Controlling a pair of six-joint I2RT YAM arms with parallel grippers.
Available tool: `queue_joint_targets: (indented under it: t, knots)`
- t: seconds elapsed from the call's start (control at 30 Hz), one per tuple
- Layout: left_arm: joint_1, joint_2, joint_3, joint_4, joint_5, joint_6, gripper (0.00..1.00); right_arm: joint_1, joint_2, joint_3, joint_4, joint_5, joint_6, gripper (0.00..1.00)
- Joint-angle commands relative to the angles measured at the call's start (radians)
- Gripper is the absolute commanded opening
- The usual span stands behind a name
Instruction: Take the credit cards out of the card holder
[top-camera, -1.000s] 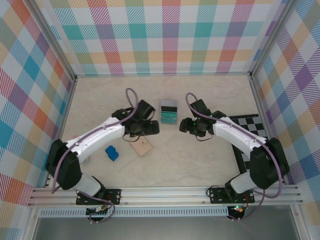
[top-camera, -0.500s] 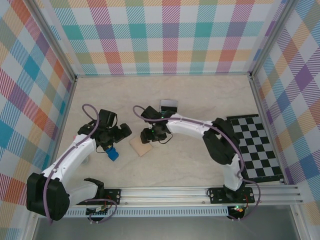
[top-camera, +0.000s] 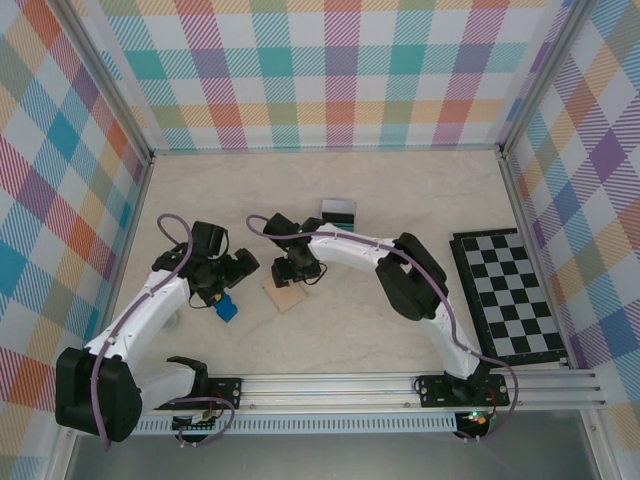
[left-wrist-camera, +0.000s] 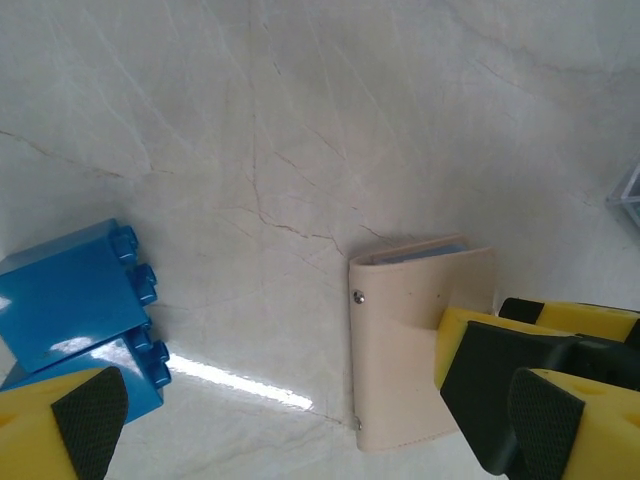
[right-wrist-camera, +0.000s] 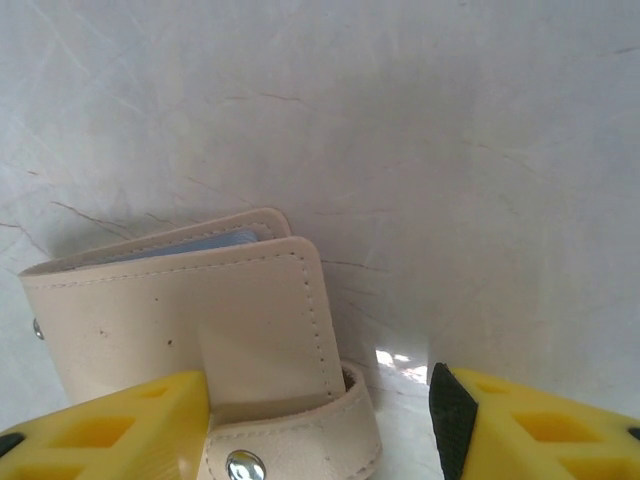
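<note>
The tan card holder (top-camera: 285, 296) lies closed on the table, left of centre. It shows in the left wrist view (left-wrist-camera: 410, 350) and the right wrist view (right-wrist-camera: 170, 320), where a blue-grey inner edge peeks out at its fold. My right gripper (top-camera: 296, 270) reaches across to it and stands open (right-wrist-camera: 320, 425). Its left finger is over the holder by the snap strap (right-wrist-camera: 290, 450), and its right finger stands apart from the holder. My left gripper (top-camera: 233, 280) hangs wide open (left-wrist-camera: 315, 430) between the holder and the blue block. The credit cards (top-camera: 338, 210) lie behind the right arm.
A bright-blue block (top-camera: 225, 308) sits just left of the holder, close under my left gripper (left-wrist-camera: 70, 310). A black-and-white checkered mat (top-camera: 510, 295) lies at the right side. Metal frame rails and plaid walls close in the table.
My left arm has pulled back from the centre to the blue block, jaws opened wider. My right arm has swung from beside the cards across to the card holder.
</note>
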Motion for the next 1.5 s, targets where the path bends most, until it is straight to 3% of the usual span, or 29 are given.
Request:
queue_joint_targets:
  t: [0.0, 0.2, 0.37, 0.63, 0.97, 1.47]
  knots:
    - [0.012, 0.025, -0.031, 0.058, 0.078, -0.02, 1.0, -0.008, -0.043, -0.098, -0.091, 0.101, 0.033, 0.61]
    - [-0.019, 0.076, -0.059, 0.167, 0.203, -0.032, 0.99, -0.086, -0.192, -0.348, 0.023, 0.021, 0.101, 0.59]
    - [-0.087, 0.143, -0.059, 0.26, 0.29, -0.039, 0.95, -0.136, -0.282, -0.431, 0.068, -0.049, 0.085, 0.58]
    - [-0.192, 0.253, -0.095, 0.47, 0.378, -0.101, 0.69, -0.18, -0.379, -0.476, 0.124, -0.17, 0.084, 0.53]
    - [-0.28, 0.38, -0.116, 0.66, 0.418, -0.191, 0.5, -0.183, -0.355, -0.494, 0.13, -0.186, 0.097, 0.47]
    - [-0.318, 0.48, -0.117, 0.771, 0.43, -0.247, 0.39, -0.184, -0.313, -0.517, 0.165, -0.193, 0.101, 0.41]
